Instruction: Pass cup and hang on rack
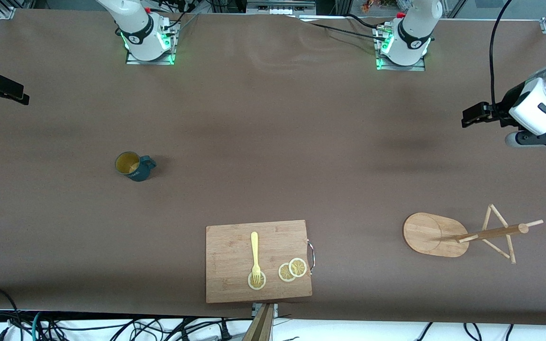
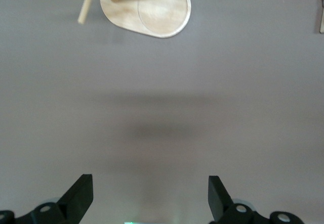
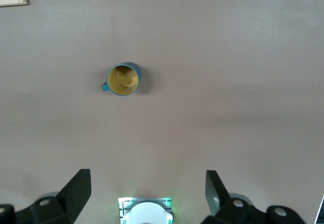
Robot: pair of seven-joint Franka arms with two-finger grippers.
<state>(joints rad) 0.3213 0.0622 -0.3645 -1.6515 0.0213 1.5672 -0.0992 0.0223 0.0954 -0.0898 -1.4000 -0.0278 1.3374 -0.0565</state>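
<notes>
Brown table (image 1: 273,142): cup (image 1: 133,166) upright, rack (image 1: 462,234) standing; both grippers' fingers (image 2: 78,196) (image 3: 76,191) spread, empty.

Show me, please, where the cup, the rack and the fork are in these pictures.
cup (image 1: 133,166), front view, on its teal side wall just below the yellow inside.
rack (image 1: 432,234), front view, on the bare flat oval base.
fork (image 1: 254,251), front view, on the middle of its yellow handle.

Brown table (image 1: 273,142), cables (image 1: 112,327) along edge
</notes>
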